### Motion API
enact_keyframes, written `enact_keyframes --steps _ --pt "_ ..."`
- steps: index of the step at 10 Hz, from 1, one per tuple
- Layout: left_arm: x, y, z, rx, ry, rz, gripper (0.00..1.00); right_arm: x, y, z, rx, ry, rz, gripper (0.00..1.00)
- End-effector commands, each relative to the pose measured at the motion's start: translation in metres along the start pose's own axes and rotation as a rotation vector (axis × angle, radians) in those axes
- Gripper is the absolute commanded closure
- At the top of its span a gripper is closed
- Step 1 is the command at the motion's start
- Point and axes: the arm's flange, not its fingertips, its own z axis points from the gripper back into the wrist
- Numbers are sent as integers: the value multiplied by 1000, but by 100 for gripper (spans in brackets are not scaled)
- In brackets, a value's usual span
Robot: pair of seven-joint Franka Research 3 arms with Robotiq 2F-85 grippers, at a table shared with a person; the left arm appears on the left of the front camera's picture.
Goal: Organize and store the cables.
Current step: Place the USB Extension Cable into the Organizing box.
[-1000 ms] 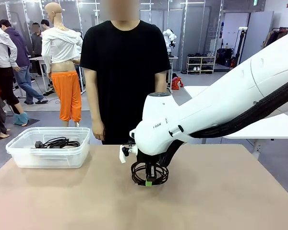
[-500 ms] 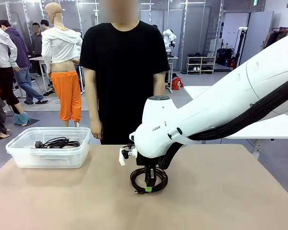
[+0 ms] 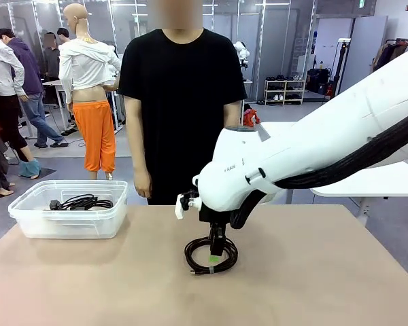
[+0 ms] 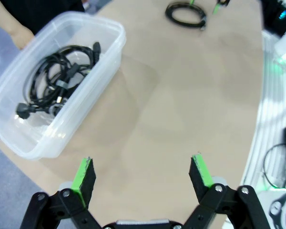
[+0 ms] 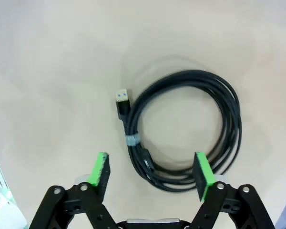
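Note:
One black cable coil [image 3: 190, 258] lies flat on the table under my right gripper [image 3: 217, 248]. From the right wrist, this coil [image 5: 231, 112] shows a USB plug [image 5: 122, 98] and a small tie, and my right gripper [image 5: 151, 174] hangs open just above it, apart from it. More coiled cables [image 3: 81, 202] lie inside the clear plastic bin [image 3: 68, 224] at the table's left. In the left wrist view, my left gripper [image 4: 142, 171] is open with nothing in it, high above the table beside the bin [image 4: 109, 52] with its cables [image 4: 57, 86].
A person in a black shirt stands at the far edge, with one hand [image 3: 142, 185] hanging near the bin's right end. The tan table [image 3: 326, 272] is bare to the right of the coil and in front of it.
My right gripper has opened and let go of the coil, which now rests on the table. The arm has risen a little and shifted right.

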Motion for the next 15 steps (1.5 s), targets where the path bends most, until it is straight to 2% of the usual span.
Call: enact_keyframes --steps 1,4,8,10,13,15 --pt "28 -11 -7 -45 0 -47 0 -42 15 27 -23 -49 -4 0" --pt "79 -36 -34 -76 63 -124 0 -125 24 61 -62 -176 -92 0" --pt "164 -93 -102 -111 163 -210 0 -280 50 115 -156 -382 -202 0" --pt "205 -129 -152 -98 253 -238 0 -359 71 133 -164 -542 -244 0" --pt "255 -178 -217 -76 335 -300 0 -440 101 139 -179 -698 -252 0" --pt "278 -211 -254 -60 390 -366 0 -481 120 134 -165 -801 -266 0"
